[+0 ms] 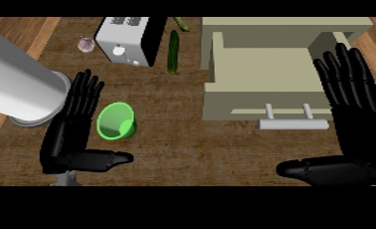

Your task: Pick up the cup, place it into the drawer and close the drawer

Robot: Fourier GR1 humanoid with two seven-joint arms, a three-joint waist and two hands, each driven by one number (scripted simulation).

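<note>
Right now the left hand (73, 123) is spread wide, fingers straight and thumb out, holding nothing; the green cup (117, 121) sits just beside its palm, between fingers and thumb, standing upright. Further right, past bare counter (191, 148), stands the open drawer (257, 68), with the right hand (349, 103) equally wide at its far edge. Closing the fingers carelessly could likely knock the cup over.

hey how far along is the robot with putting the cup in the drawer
Done: only that the drawer stands open. In hand: nothing; the left hand is open beside the green cup, and the right hand is open near the drawer. Left: grasp cup, place it inside, close drawer.
</note>
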